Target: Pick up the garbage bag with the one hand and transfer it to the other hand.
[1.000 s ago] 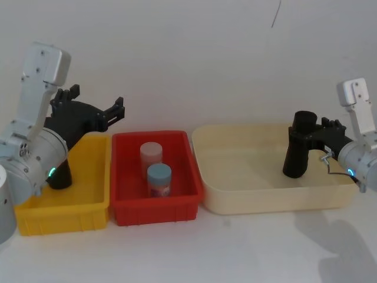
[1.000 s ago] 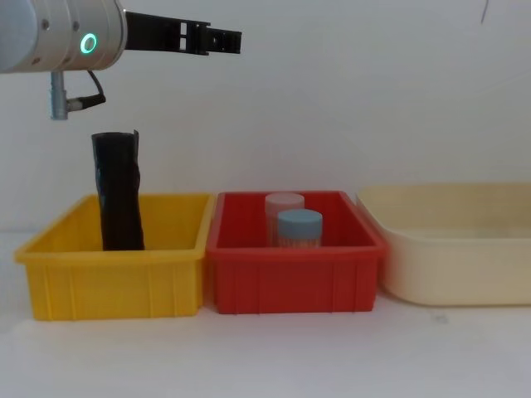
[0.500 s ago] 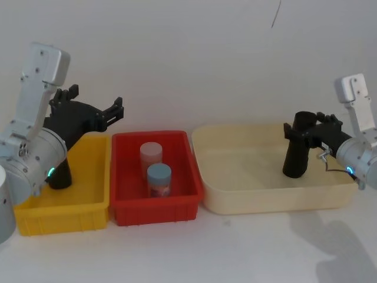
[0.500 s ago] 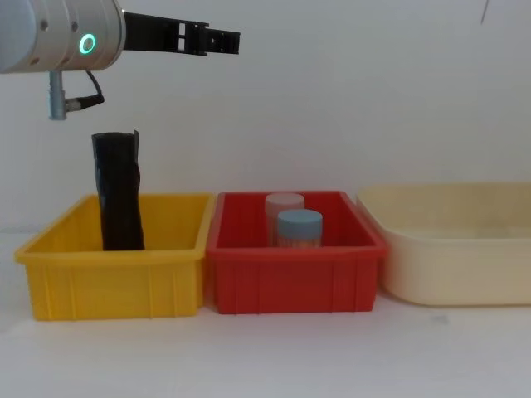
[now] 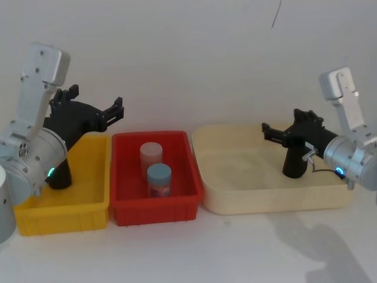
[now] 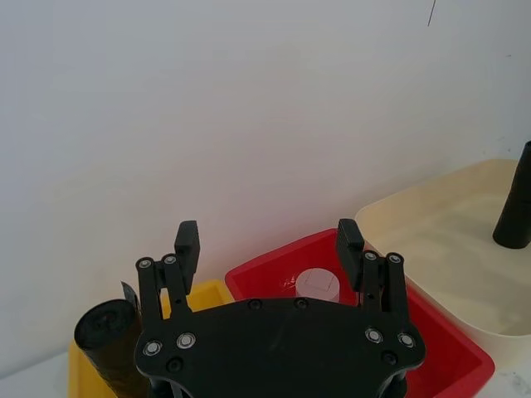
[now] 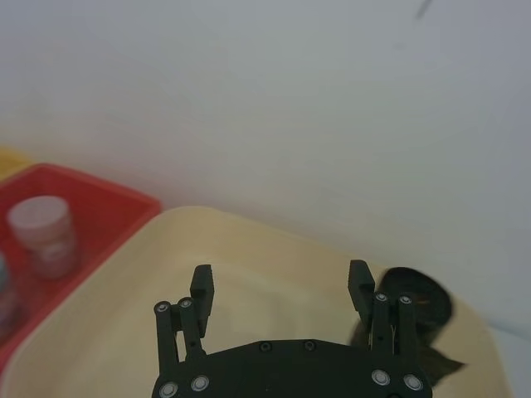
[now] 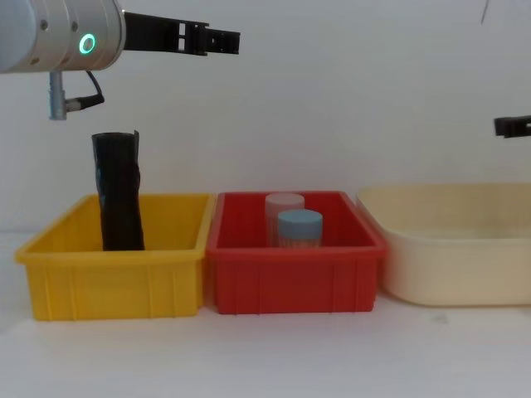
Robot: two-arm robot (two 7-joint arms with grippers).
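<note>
Hovering high over the yellow bin [image 8: 116, 286], the left gripper [image 5: 97, 99] has its fingers spread wide with nothing between them. Its green-lit wrist is nearest the cameras and its tips reach out past the garbage bag [image 8: 118, 195] toward the wall. The bag stands roughly upright in the yellow bin, toward its left side, with its top poking well above the rim. In the left wrist view it sits beside one finger, outside the gap. The pickup looks not yet begun, so the likely need is to draw the gripper back and lower it until the open jaws straddle the roll. It should then close on the upper-middle part rather than the loose top edge, since glossy crinkled film will probably squash and slip, and that grip would leave the lower half free for the handover. Next along, the red bin [image 8: 294, 286] holds two jars [image 5: 159, 177], best kept clear of on the lift. Farther right, the right gripper [image 7: 280, 275], also spread and empty, hangs over the cream tray [image 5: 271, 199]. A second black roll [image 5: 294, 166] stands beside it there, not between its fingers.
</note>
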